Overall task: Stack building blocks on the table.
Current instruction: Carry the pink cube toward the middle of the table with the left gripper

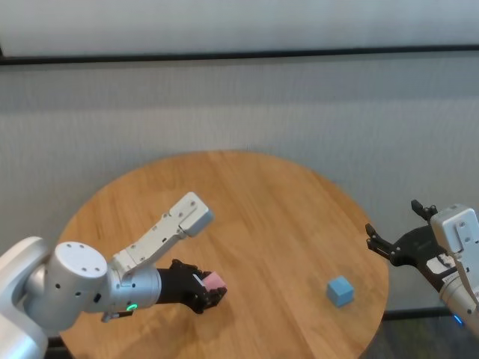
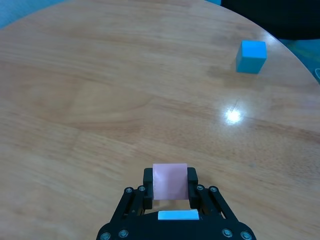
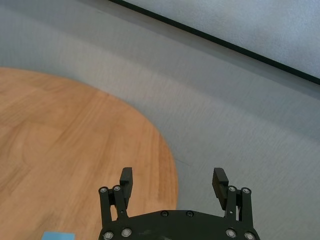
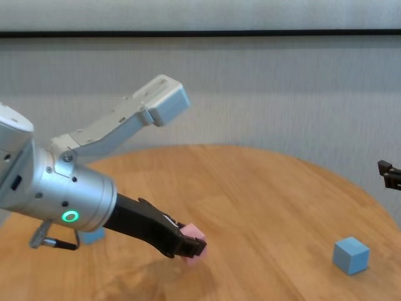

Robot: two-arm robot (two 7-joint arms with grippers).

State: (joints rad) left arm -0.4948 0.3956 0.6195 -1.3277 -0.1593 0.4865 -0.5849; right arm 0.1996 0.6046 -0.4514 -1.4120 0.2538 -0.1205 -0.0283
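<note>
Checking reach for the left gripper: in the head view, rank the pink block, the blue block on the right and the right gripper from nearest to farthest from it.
1. Pink block: clamped in the left gripper itself.
2. Blue block: on the table, toward its right edge.
3. Right gripper: open, off the table's right rim.

A plain indoor test room or lab, by the look of it — hardly furnished. A round wooden table fills the lower middle of the head view, standing before a grey wall that runs up to a paler part along the top, edged by a dark strip.
</note>
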